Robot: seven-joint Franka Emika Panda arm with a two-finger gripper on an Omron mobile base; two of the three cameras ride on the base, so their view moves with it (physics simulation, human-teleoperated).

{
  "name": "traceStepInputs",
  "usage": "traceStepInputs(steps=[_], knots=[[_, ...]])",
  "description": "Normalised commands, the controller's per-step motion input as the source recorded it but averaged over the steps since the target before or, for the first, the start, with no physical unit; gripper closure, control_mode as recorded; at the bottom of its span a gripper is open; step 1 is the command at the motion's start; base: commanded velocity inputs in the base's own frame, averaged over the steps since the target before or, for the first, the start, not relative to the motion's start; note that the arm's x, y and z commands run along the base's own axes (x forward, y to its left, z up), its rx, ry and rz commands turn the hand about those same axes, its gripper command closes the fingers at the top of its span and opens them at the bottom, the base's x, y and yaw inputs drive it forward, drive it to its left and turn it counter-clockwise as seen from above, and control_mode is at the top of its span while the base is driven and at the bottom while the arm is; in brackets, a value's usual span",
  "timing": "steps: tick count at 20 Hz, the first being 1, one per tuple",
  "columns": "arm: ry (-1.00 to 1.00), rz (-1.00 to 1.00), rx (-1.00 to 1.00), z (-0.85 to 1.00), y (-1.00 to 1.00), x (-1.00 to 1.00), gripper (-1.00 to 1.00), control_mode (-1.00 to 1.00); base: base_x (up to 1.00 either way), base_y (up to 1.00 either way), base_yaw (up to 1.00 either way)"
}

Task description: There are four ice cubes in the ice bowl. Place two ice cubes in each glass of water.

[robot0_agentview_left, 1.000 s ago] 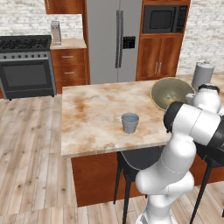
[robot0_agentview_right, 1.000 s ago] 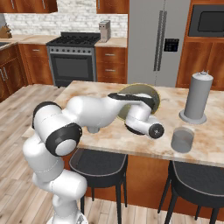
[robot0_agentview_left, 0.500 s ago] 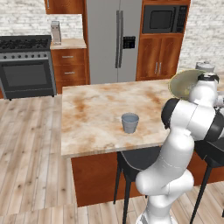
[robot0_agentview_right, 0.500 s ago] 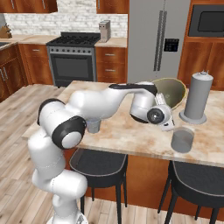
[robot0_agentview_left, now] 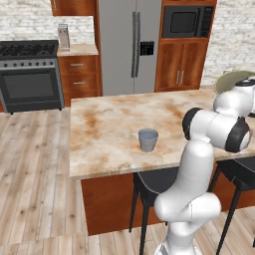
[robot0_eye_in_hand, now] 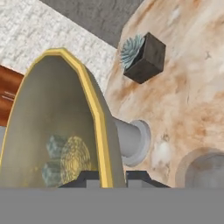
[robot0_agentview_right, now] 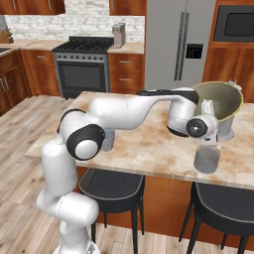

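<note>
My gripper (robot0_eye_in_hand: 107, 177) is shut on the yellow-edged rim of the olive-green ice bowl (robot0_eye_in_hand: 48, 122), which hangs tilted above the counter. Pale ice cubes (robot0_eye_in_hand: 53, 148) lie against its inside wall. In the right base view the ice bowl (robot0_agentview_right: 221, 99) faces the camera on edge, with the gripper (robot0_agentview_right: 207, 110) at its rim. One grey-blue glass (robot0_agentview_right: 207, 159) stands just below the hand, and shows as a glass (robot0_eye_in_hand: 205, 170) at the lower right of the hand view. The other glass (robot0_agentview_left: 148, 139) stands mid-counter, partly behind my elbow as a glass (robot0_agentview_right: 108, 140) in the right base view.
A tall grey cylinder on a round base (robot0_eye_in_hand: 131, 140) stands right behind the bowl. A small plant in a dark cube pot (robot0_eye_in_hand: 142, 54) sits farther along the marble counter (robot0_agentview_left: 104, 129). Black stools (robot0_agentview_right: 111, 186) stand under the counter's near edge.
The arm has swung to the right and lifted the bowl from the counter's middle, tipping it up on edge above the right-hand glass.
</note>
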Motion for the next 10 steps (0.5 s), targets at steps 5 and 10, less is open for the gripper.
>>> traceStepInputs(steps=[5,10], knots=[[-0.07,0.02,0.15,-0.23,-0.3,-0.53,1.0,-1.0,0.0,0.0,0.0],[0.07,0.03,-0.01,0.0,-0.08,0.27,1.0,-1.0,0.0,0.0,0.0]])
